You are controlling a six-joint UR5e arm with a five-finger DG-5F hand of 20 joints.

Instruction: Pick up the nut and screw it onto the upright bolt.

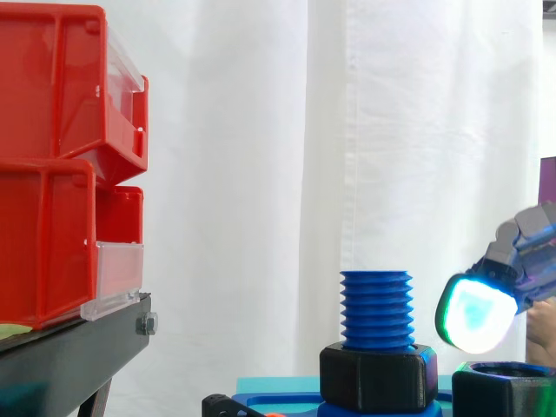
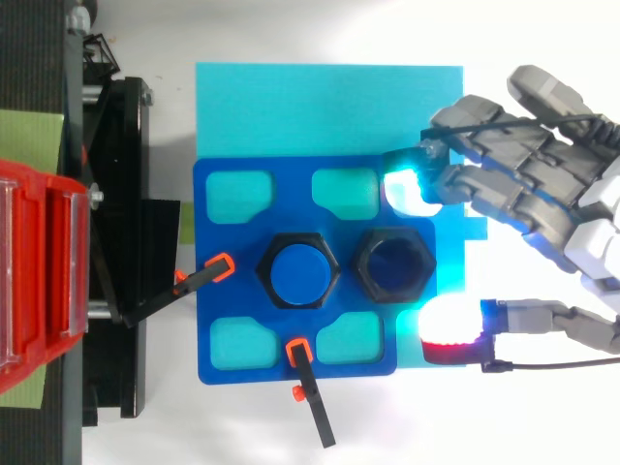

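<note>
Spread loose and holding nothing, the hand [image 2: 547, 179] is reaching in from the right edge of the top view, not yet touching the nut it is there for.

At the far left, red bins [image 1: 52, 165] are sitting on a black stand [image 1: 69, 347], well apart from the work. Next to the stand, two black clamps with orange tips [image 2: 215, 270] [image 2: 299, 353] are biting the left and near edges of a blue plate [image 2: 215, 232]; they are probably pinning it so that it is not turning when twisting force comes.

On that plate the blue bolt [image 1: 375, 308] is standing upright, its thread bare along the upper part, with another black hex nut already sitting low on it.

Just beside the bolt, to its right, the nut [image 2: 364, 262] is lying flat on the plate with its hole facing up, so fingers can close on its flats from two sides.

Two glowing fingertips, one cyan [image 2: 407, 186] and one red [image 2: 450, 334], are straddling the nut's right side, near it but apart. In the side view a pad [image 1: 473, 314] is hanging just above the nut [image 1: 499, 395], so the grasp seems about to begin.
</note>
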